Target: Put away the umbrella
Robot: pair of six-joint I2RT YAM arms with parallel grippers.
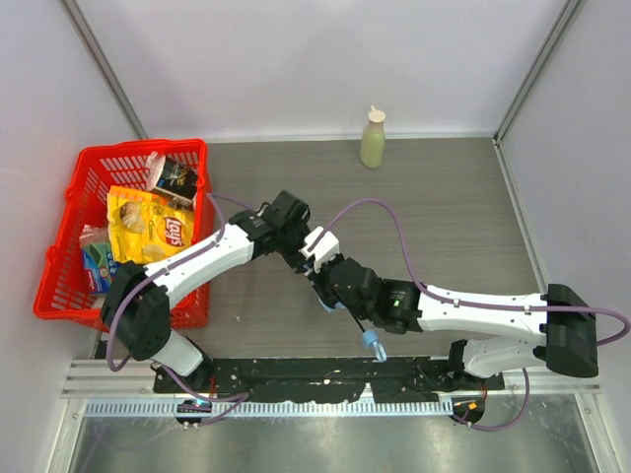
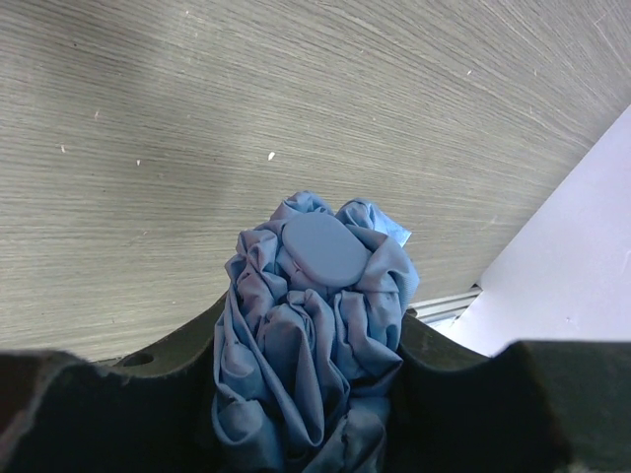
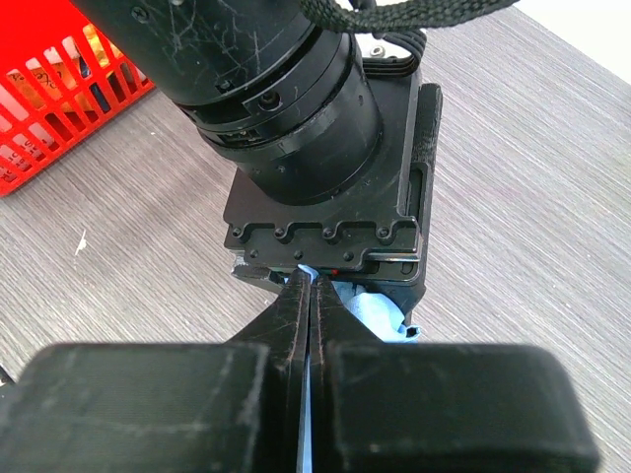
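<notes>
The umbrella (image 2: pixel 311 325) is a bunched sky-blue fabric bundle with a rounded blue cap at its end. My left gripper (image 2: pixel 308 394) is shut on the bundle, one black jaw on each side, and holds it above the table. In the top view both grippers meet mid-table; the umbrella's light-blue handle (image 1: pixel 373 344) hangs below the right wrist on a thin black shaft. My right gripper (image 3: pixel 309 288) is shut on a thin strip of the blue fabric, right against the left gripper's body (image 3: pixel 325 222). More blue fabric (image 3: pixel 380 313) shows beside the right fingers.
A red basket (image 1: pixel 59 286) stands at the left with a yellow chips bag (image 1: pixel 148 227) and other packets in it; its corner shows in the right wrist view (image 3: pixel 49 89). A pale green bottle (image 1: pixel 373 140) stands at the back wall.
</notes>
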